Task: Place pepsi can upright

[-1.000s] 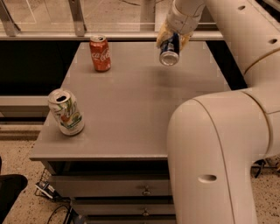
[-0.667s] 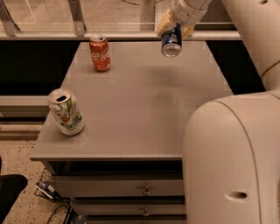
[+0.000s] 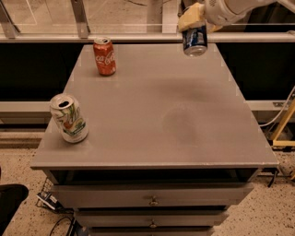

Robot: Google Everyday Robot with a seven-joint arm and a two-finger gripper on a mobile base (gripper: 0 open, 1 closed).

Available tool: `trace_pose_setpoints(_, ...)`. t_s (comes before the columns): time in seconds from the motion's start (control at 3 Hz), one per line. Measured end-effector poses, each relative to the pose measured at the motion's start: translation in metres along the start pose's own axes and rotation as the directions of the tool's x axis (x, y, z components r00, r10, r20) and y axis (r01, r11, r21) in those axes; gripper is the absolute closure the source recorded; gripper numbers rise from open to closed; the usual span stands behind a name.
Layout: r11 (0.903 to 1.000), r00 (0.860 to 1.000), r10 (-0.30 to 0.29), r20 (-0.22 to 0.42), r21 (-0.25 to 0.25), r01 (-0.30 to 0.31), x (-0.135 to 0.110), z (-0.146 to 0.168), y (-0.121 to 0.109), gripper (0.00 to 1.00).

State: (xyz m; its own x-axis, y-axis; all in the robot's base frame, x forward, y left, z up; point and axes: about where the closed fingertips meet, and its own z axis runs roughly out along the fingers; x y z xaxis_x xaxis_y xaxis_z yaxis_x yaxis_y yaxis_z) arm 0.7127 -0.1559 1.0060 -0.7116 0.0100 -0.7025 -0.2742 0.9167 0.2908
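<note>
Right now your gripper point(image 3: 195, 24) sits at the top of the view, over the far right part of the table point(image 3: 152, 115). It is clamped around the middle of the pepsi can point(image 3: 194, 39). Its pale yellowish fingers point(image 3: 189, 19) wrap the can's middle, so that part is hidden from you. The white arm point(image 3: 230, 8) reaches in from the upper right corner.

The pepsi can hangs in the gripper, tilted far from upright. Its silver lower end points down and toward the camera. The dark blue wall with white markings shows between the fingers and that silver rim. You see it against the back edge of the table, and it appears to be off the surface, though contact cannot be ruled out from this angle.

Two other cans stand on the grey tabletop, both well apart from the gripper. The red Coca-Cola can point(image 3: 104, 56) stands upright near the far left corner. The white and green can point(image 3: 69, 118) stands close to the left edge toward the front, its opened top showing.

Below the tabletop you see drawers point(image 3: 152, 196) with small round knobs. A rail point(image 3: 83, 38) runs along behind the table, and speckled floor point(image 3: 25, 170) shows at the lower left.
</note>
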Motion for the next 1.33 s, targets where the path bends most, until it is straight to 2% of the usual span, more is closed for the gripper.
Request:
trace_pose_setpoints(0.33, 0.992, 0.992, -0.086, 0.087, -0.085, 0.093, 0.029, 0.0, 0.008, 1.0)
trace_pose_setpoints(0.67, 0.97, 0.972, -0.114, 0.206, -0.188, 0.154, 0.031, 0.011, 0.019, 1.0)
trace_pose_setpoints(1.0, 0.9323, 0.937, -0.149, 0.317, -0.271, 0.24, 0.024, 0.014, 0.024, 1.0)
trace_pose_setpoints(1.33, 0.8887, 0.895, -0.217, 0.39, -0.3, 0.347, 0.023, 0.018, 0.025, 1.0)
